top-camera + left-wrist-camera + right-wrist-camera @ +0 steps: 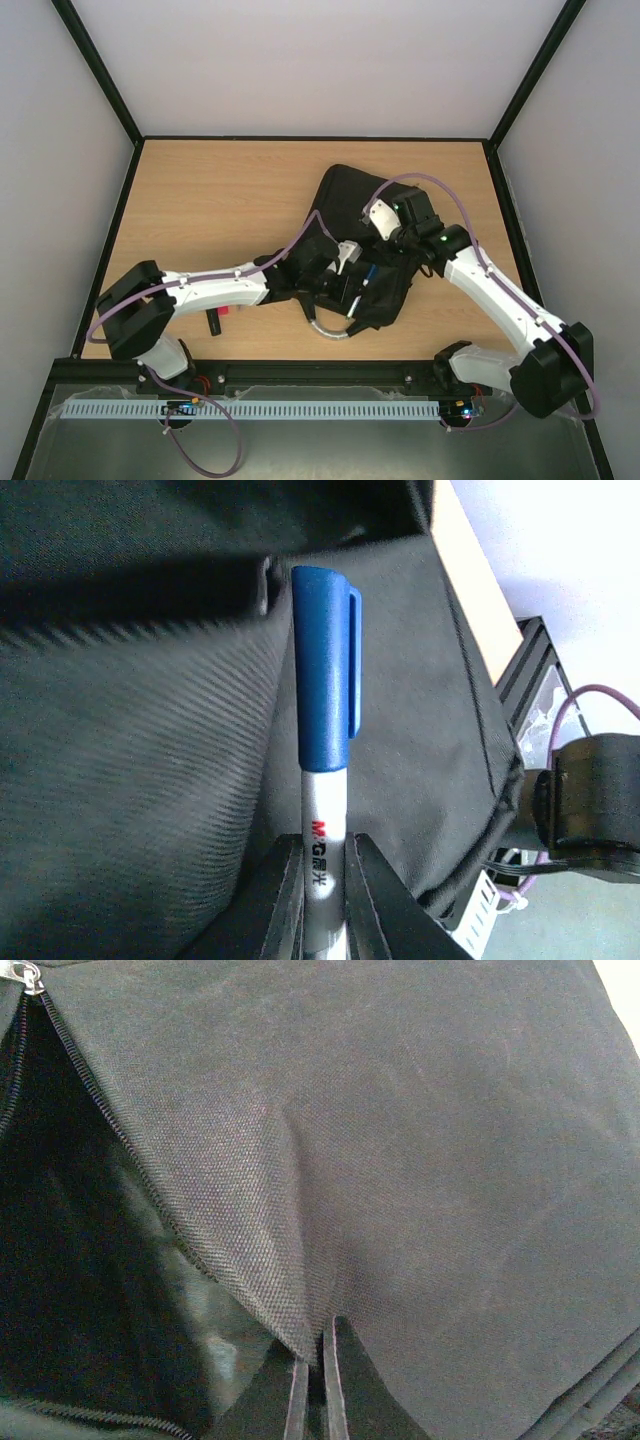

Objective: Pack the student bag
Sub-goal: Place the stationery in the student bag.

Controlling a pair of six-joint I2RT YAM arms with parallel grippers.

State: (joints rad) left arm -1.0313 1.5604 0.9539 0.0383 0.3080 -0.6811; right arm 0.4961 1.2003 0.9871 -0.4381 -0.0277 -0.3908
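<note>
The student bag (350,205), a large black backpack, lies right of the table's middle. My left gripper (323,865) is shut on a white pen with a blue cap (325,670). The pen's capped end points at the bag's dark fabric (130,780). From above, the pen (369,274) and left gripper (350,287) sit over the bag's near end. My right gripper (312,1360) is shut on a fold of the bag's fabric (430,1160) beside an unzipped opening (60,1260); the fold rises in a peak. In the top view the right gripper (398,243) is over the bag's right side.
A small black and pink item (217,318) lies on the wooden table (220,200) near the left arm. The bag's grey handle loop (330,332) hangs toward the near edge. Black frame rails (120,230) border the table on both sides.
</note>
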